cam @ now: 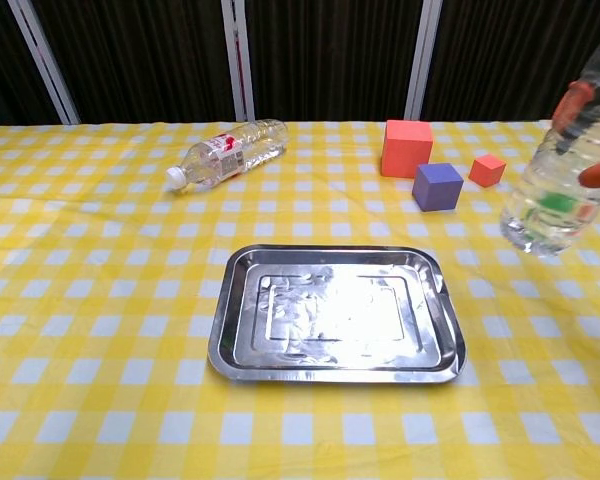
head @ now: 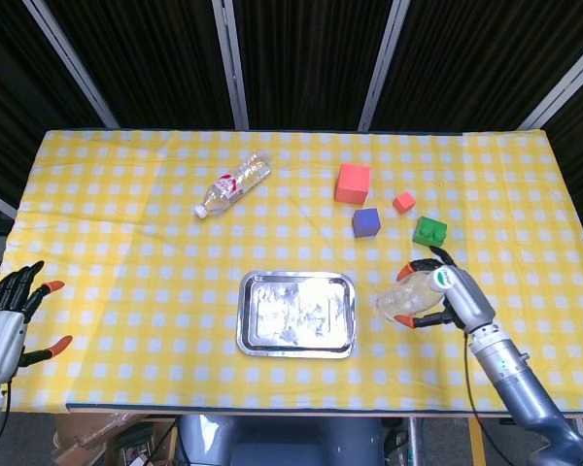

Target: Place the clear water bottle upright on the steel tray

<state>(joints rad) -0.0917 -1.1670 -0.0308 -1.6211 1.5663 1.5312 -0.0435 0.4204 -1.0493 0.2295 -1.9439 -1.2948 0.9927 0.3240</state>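
Right hand (head: 457,296) grips the clear water bottle (head: 408,296), held tilted above the bench, right of the steel tray (head: 296,313). Left hand (head: 5,320) idle, fingers apart. Recommended: centre over tray, straighten bottle, lower base flat before release.

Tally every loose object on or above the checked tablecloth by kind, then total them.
Clear plastic bottles: 2, one lying, one held in the right hand
Foam blocks: 4, large red, purple, small red, green
Steel tray: 1
Total: 7
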